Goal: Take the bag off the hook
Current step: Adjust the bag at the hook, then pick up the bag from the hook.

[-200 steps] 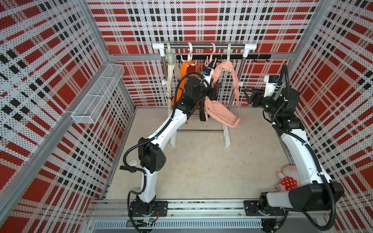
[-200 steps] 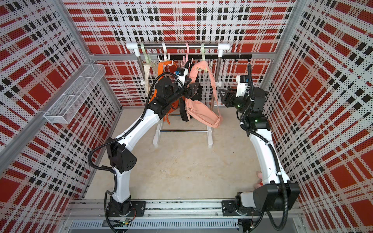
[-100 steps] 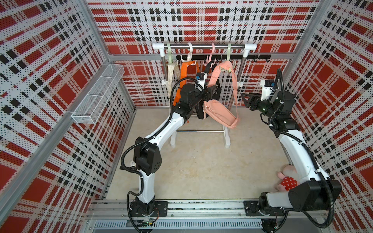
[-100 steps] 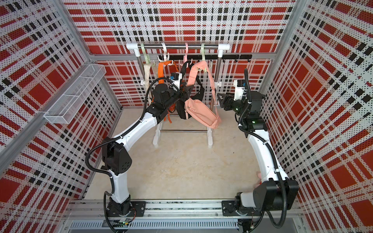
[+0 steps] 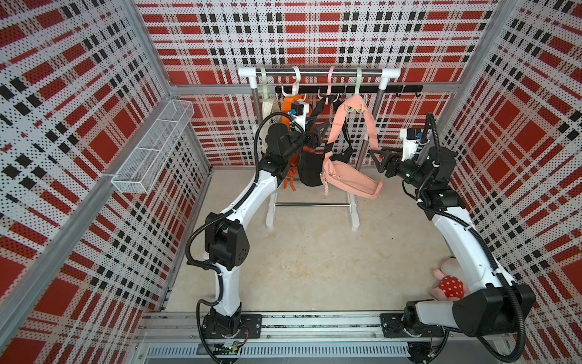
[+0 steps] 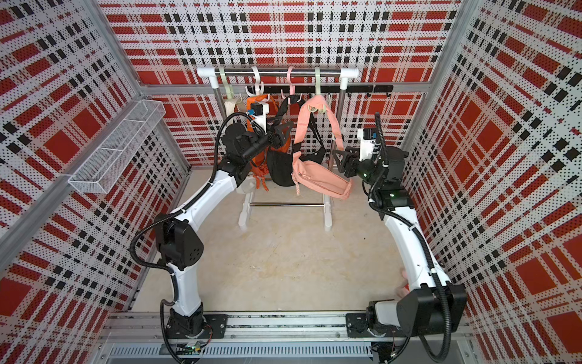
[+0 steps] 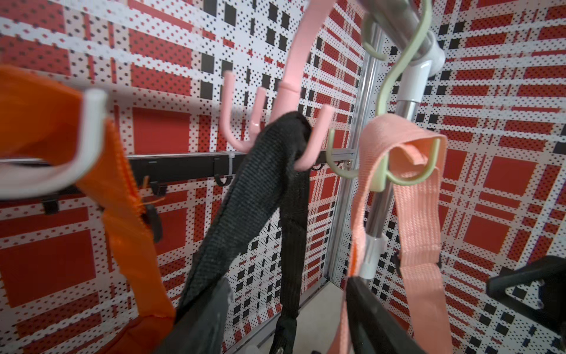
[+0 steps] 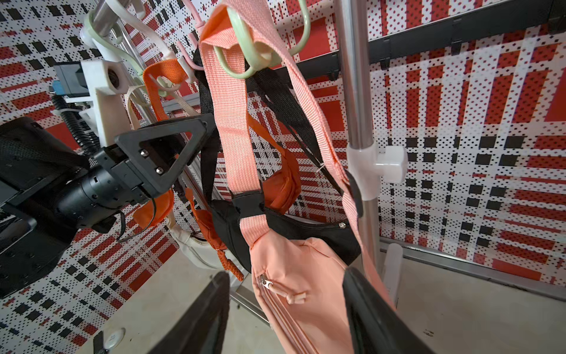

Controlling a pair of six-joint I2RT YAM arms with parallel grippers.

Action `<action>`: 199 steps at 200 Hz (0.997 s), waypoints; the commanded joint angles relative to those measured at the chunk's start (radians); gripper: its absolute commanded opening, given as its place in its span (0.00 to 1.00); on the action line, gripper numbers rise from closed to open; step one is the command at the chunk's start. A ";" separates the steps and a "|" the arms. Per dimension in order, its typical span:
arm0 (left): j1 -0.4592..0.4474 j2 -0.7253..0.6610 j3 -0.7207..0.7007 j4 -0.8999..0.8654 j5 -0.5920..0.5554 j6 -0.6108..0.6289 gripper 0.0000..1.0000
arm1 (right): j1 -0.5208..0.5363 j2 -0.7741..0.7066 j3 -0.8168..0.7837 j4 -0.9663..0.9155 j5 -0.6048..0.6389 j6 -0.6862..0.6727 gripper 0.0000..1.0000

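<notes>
**A:** Where's the bag?

**B:** The pink bag (image 5: 349, 181) hangs by its strap (image 7: 410, 147) from the green hook (image 7: 398, 180) at the end of the rail (image 5: 315, 73) nearest my right arm.

**A:** And your jaws?

**B:** Both pairs stand apart, holding nothing. My left gripper (image 5: 318, 135) is up among the straps. My right gripper (image 5: 382, 161) hovers just beside the bag's low end.

**A:** How would you do it well?

**B:** I'd pinch the pink strap alone, just under the hook. The black strap (image 7: 275, 171) on the pink hook (image 7: 309, 147) hangs close, and I mustn't catch it. My right should probably carry the bag's body so the loop slackens. Then I'd lift the strap up over the hook's upturned tip before drawing it away from the rail.
</notes>
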State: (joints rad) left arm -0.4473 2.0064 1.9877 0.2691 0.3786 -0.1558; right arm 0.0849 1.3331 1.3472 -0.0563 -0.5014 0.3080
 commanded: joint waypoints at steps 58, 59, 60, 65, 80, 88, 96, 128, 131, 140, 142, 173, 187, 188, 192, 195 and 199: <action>-0.041 0.023 0.015 -0.033 0.023 0.065 0.64 | 0.003 0.051 0.087 -0.089 0.104 -0.039 0.55; -0.041 0.023 0.015 -0.034 0.022 0.065 0.64 | 0.003 0.053 0.088 -0.089 0.101 -0.039 0.55; -0.041 0.023 0.015 -0.033 0.020 0.065 0.64 | 0.003 0.055 0.090 -0.089 0.099 -0.039 0.55; -0.039 0.026 0.017 -0.035 0.014 0.062 0.63 | 0.003 0.063 0.098 -0.089 0.087 -0.038 0.55; -0.029 0.028 0.021 -0.031 0.008 0.054 0.60 | 0.003 0.083 0.114 -0.084 0.062 -0.034 0.54; -0.024 0.029 0.024 -0.031 0.006 0.048 0.60 | 0.003 0.090 0.117 -0.080 0.059 -0.034 0.54; -0.019 0.030 0.026 -0.029 0.002 0.043 0.60 | 0.003 0.093 0.116 -0.075 0.057 -0.034 0.54; -0.012 0.035 0.043 -0.034 -0.024 0.058 0.65 | 0.003 0.086 0.094 -0.043 0.046 -0.035 0.55; -0.011 0.037 0.046 -0.035 -0.026 0.062 0.65 | 0.003 0.086 0.091 -0.039 0.042 -0.035 0.55; -0.010 0.048 0.060 -0.045 -0.024 0.067 0.66 | 0.003 0.081 0.084 -0.029 0.030 -0.034 0.55; -0.010 0.051 0.066 -0.048 -0.022 0.067 0.66 | 0.003 0.079 0.083 -0.026 0.027 -0.034 0.55; -0.010 0.085 0.112 -0.063 0.009 0.071 0.66 | 0.003 0.053 0.064 -0.008 0.003 -0.038 0.55; -0.012 0.093 0.122 -0.061 0.018 0.075 0.66 | 0.003 0.041 0.063 -0.009 -0.012 -0.044 0.55; -0.013 0.093 0.123 -0.061 0.018 0.076 0.66 | 0.003 0.040 0.063 -0.009 -0.013 -0.044 0.55; -0.013 0.096 0.126 -0.060 0.020 0.075 0.67 | 0.004 0.036 0.063 -0.010 -0.015 -0.044 0.55; -0.013 0.098 0.127 -0.059 0.019 0.074 0.67 | 0.004 0.033 0.063 -0.011 -0.016 -0.044 0.55; -0.014 0.100 0.129 -0.058 0.017 0.072 0.68 | 0.005 0.027 0.060 -0.011 -0.020 -0.045 0.55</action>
State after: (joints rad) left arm -0.4572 2.0766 2.0823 0.2199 0.3767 -0.0978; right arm 0.0849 1.4174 1.4128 -0.0982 -0.4812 0.2821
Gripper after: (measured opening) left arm 0.665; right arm 0.547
